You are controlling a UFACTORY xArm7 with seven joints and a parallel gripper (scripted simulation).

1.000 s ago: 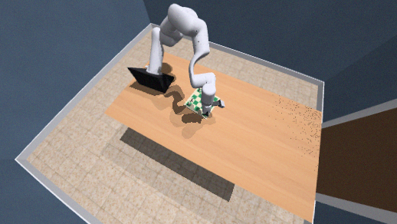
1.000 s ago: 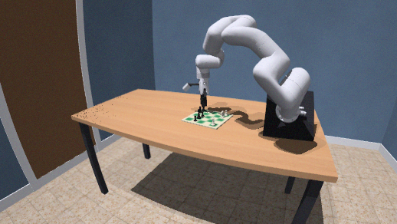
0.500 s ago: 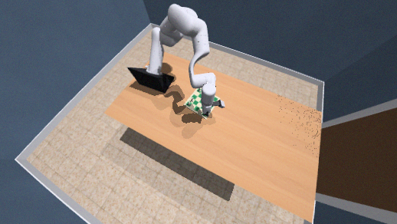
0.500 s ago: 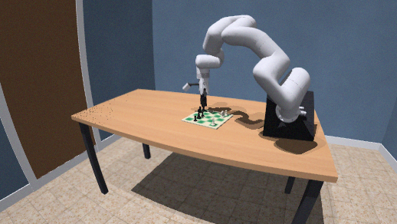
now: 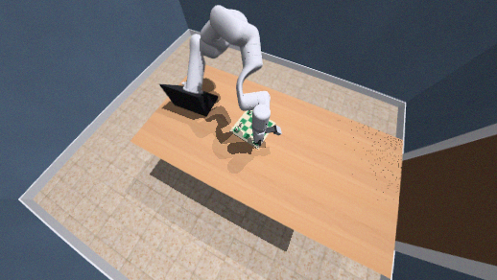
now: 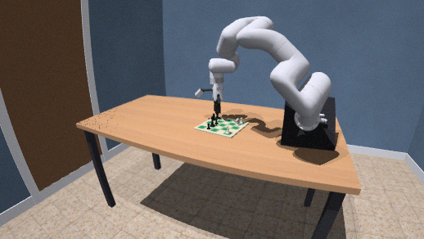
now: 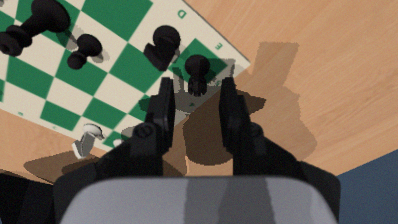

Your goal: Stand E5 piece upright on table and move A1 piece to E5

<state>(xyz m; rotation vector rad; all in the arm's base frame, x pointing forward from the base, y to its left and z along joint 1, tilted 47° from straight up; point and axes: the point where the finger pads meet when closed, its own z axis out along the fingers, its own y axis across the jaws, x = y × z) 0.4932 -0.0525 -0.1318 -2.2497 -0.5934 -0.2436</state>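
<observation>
Letters D and E printed along the edge of the chessboard (image 7: 125, 47), other edge marks too small to read

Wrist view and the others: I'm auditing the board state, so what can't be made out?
- Wrist view: the board's far squares are cut off by the frame's edge; the table beneath the jaws is hidden by them.
- Top view: most of the board is hidden by the arm.
- Exterior view: pieces and edge letters are too small.

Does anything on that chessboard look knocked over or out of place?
No. A white piece at the board's near edge stands upright. The dark pieces, like the pawn ahead of the gripper, stand upright.
</observation>
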